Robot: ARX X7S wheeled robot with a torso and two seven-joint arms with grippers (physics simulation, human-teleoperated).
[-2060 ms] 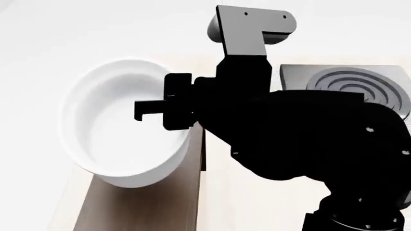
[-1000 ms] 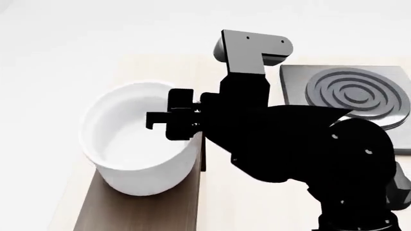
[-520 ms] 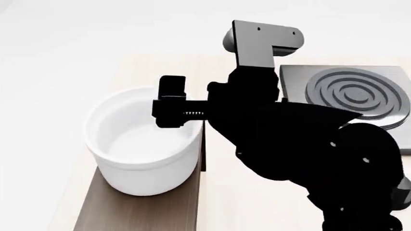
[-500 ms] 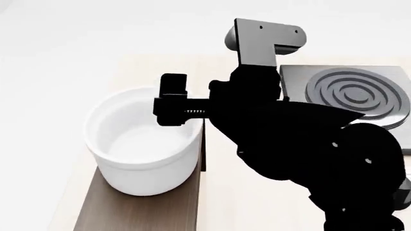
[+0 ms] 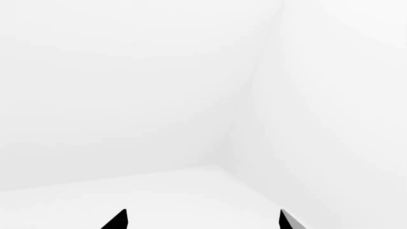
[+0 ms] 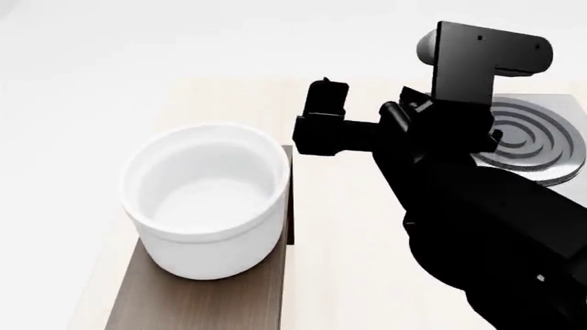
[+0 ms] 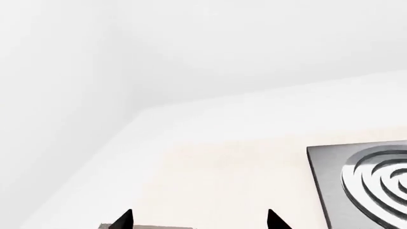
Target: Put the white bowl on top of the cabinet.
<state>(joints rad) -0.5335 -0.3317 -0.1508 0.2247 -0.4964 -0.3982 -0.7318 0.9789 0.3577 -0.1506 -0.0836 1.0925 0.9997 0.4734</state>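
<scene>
While upright on cabinet (image 6: 197, 295), white bowl (image 6: 206, 199) empty (claws apart).

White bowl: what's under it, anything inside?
The white bowl sits upright on the cabinet, on its wood-grain top. Inside shows only bare white. The top directly beneath the bowl is hidden.
</scene>
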